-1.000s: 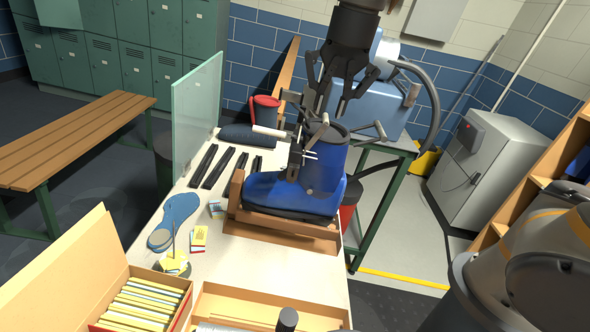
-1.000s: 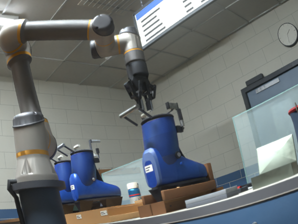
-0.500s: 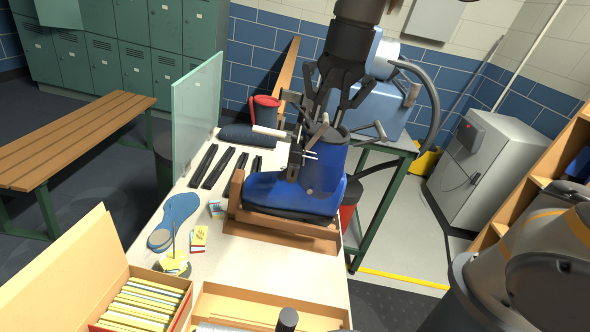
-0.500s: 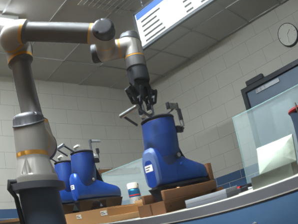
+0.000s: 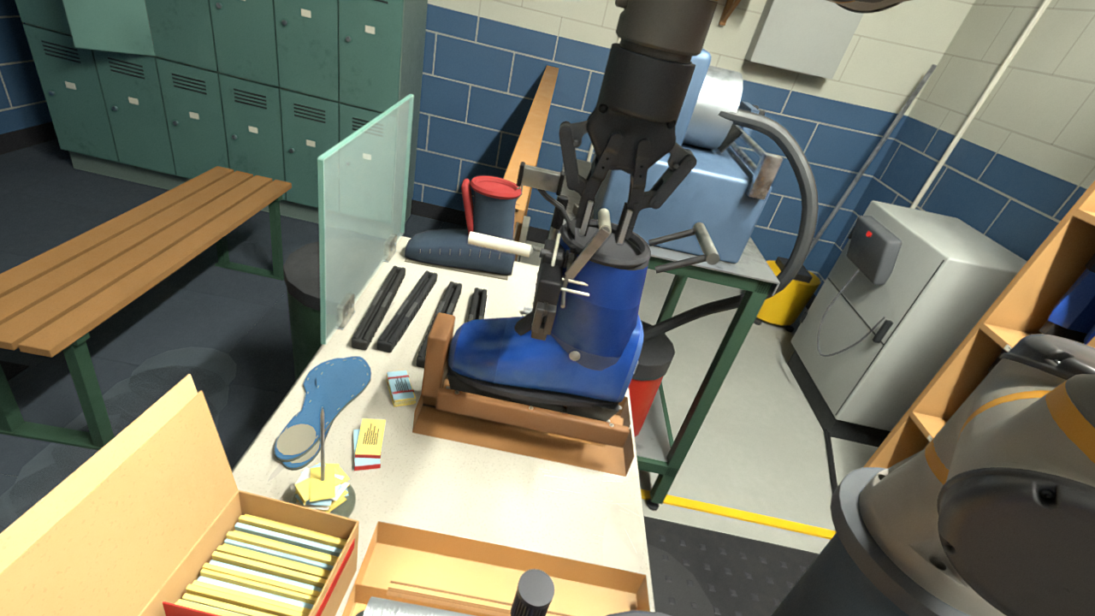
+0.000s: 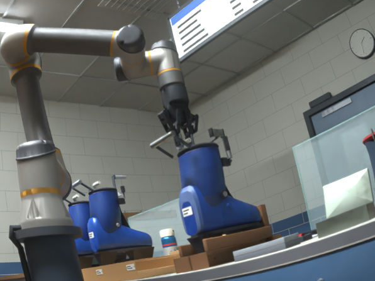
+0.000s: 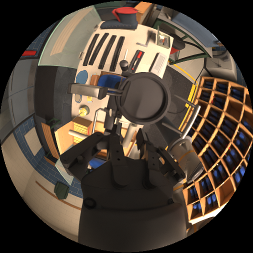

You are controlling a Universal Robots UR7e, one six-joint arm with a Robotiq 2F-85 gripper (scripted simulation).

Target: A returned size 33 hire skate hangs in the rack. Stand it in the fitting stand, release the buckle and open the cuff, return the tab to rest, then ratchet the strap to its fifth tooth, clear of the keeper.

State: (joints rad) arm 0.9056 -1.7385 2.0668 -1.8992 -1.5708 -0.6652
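The blue skate boot stands upright in the wooden fitting stand on the counter, toe toward the glass screen. My gripper hangs straight down over the boot's dark cuff rim, open and holding nothing, its fingers on either side of a grey tab that slants up from the rim. The buckle and strap hardware runs down the boot's front. A grey lever sticks out behind the cuff.
Behind the stand are a red-topped dark blue boot, a blue machine on a green table and a glass screen. Black strips, an insole and card boxes lie on the counter. Two more blue boots stand near my arm's base.
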